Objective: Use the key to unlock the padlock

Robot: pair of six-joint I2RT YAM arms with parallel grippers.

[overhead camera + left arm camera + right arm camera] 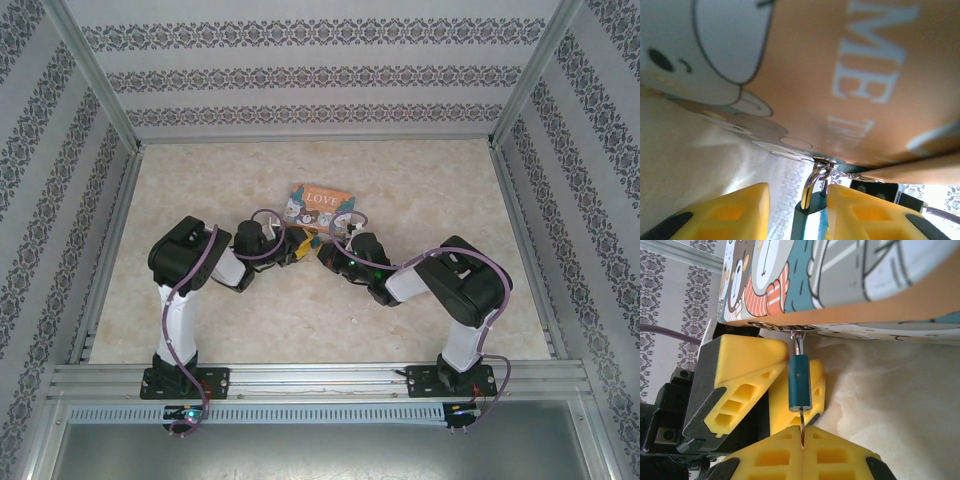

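At the near edge of the tin [320, 203], around the middle of the bench [430, 180]: the padlock [800, 382], hung by its thin shackle [810, 187] through the tin's small hasp [825, 161] and so free to swing. Hence two arms on one small thing.

On the left, the left gripper [797, 195], spread to either side of the teal body. Close against it on one side, a sliver of bench showing on the other. Not clamped, then, merely bracketing. Placed that way, most likely, to keep the body from turning or swinging under a twist.

Opposite, on the right, the right gripper [803, 437], pressed together on the key [802, 418]. Pinching the thin blade right at the fingertips and holding it in line with the body, tip up against the underside. Apparently entered into the keyhole; depth impossible to judge.

No sign of the shackle sprung, so not unlocked yet. Next, by the look of it: firm up the left hold and let go of the key. Worth watching for slip on so thin a blade, and for the tin shifting under the pull.
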